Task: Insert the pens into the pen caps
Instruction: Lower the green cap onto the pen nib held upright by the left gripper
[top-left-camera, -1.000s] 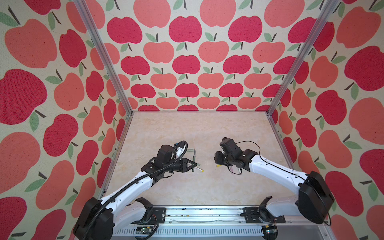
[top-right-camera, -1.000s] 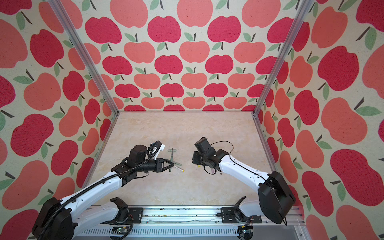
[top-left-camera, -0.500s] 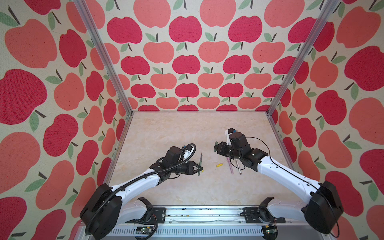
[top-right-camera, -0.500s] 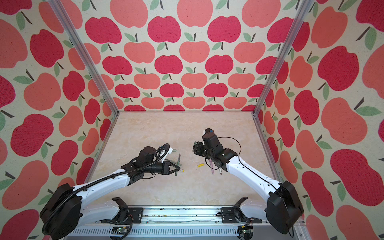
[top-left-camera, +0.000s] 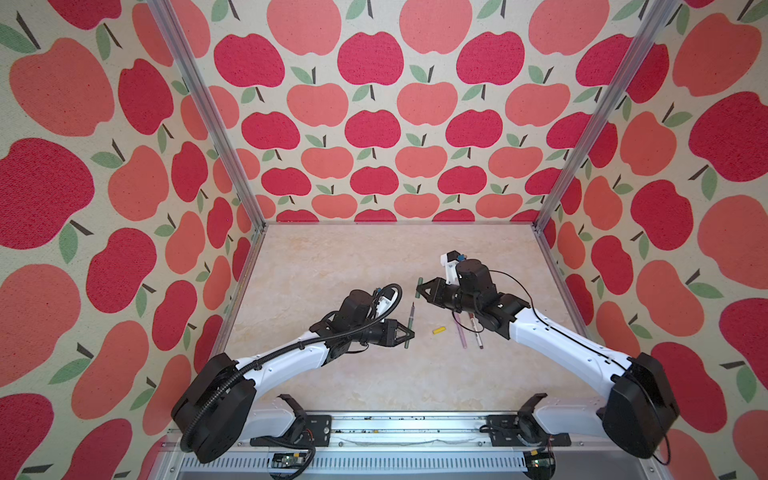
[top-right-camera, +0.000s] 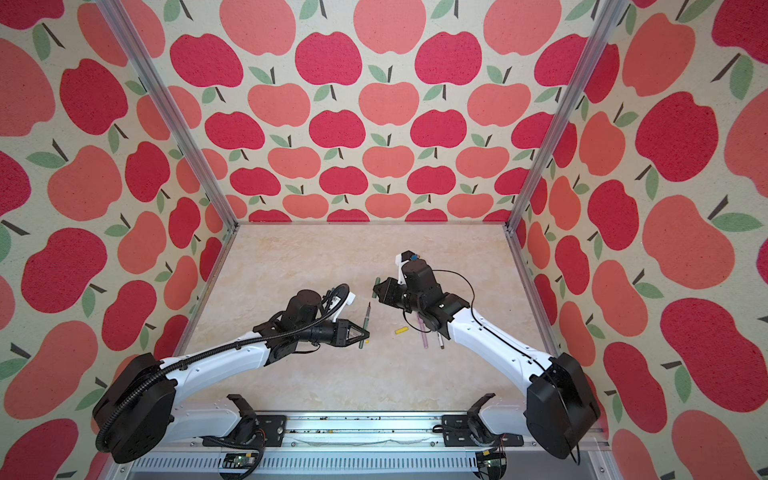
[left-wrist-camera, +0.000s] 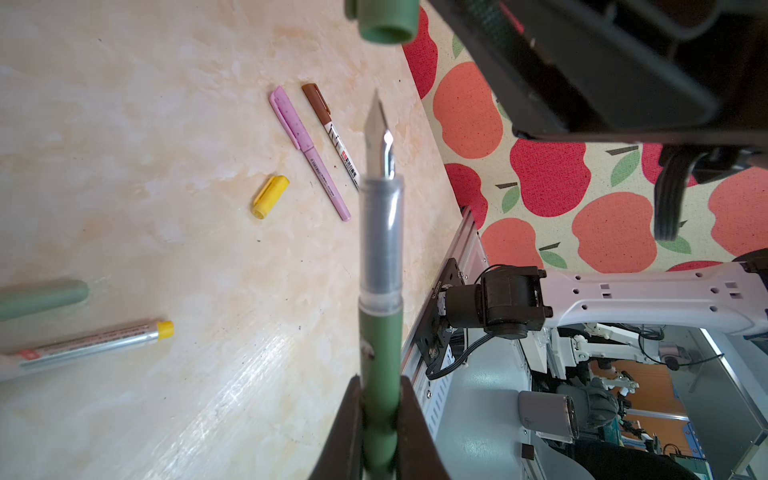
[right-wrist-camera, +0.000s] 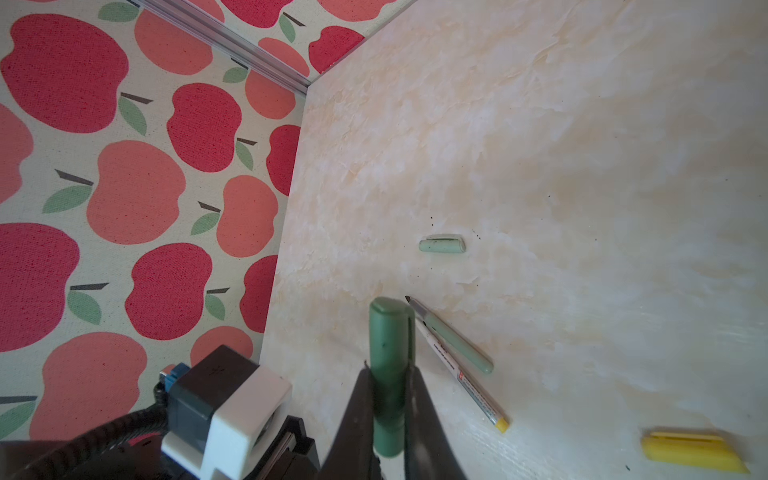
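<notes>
The left gripper (top-left-camera: 409, 335) is clenching the rear of the dark green pen (top-left-camera: 410, 320). It is holding the pen off the table (top-left-camera: 353, 266) with the nib pointing toward the back wall (top-left-camera: 374, 124). In the left wrist view the pen's tail is disappearing between the jaws and off the picture's edge, so its end is not showing.

The right gripper (top-left-camera: 420, 289) is gripping the dark green cap (top-left-camera: 419, 286) just beyond the nib and apart from it. In the left wrist view only the cap's open mouth is showing, the rest being cut off. In the right wrist view its lower end is showing between the jaws. Whether nib and mouth are lining up exactly, I cannot tell.

The yellow cap (top-left-camera: 439, 330) is lying loose on the table between the two grippers. Near it, toward the right arm (top-left-camera: 561, 336), the pink pen (top-left-camera: 460, 332) and the brown-capped pen (top-left-camera: 478, 337) are lying side by side. Both are wearing their caps in the left wrist view. In both top views the right arm is covering their far ends.

In the right wrist view the pale green pen (right-wrist-camera: 451, 336), uncapped, and the white-and-yellow pen (right-wrist-camera: 465, 384) are lying in a narrow V. The held cap is hiding the second pen's tip, and I cannot tell whether the two are touching. The pale green cap (right-wrist-camera: 441, 244) is lying alone a little beyond them. In the left wrist view both pens are showing blurred and cut off at the edge. In the top views I cannot make out any of these three.
</notes>
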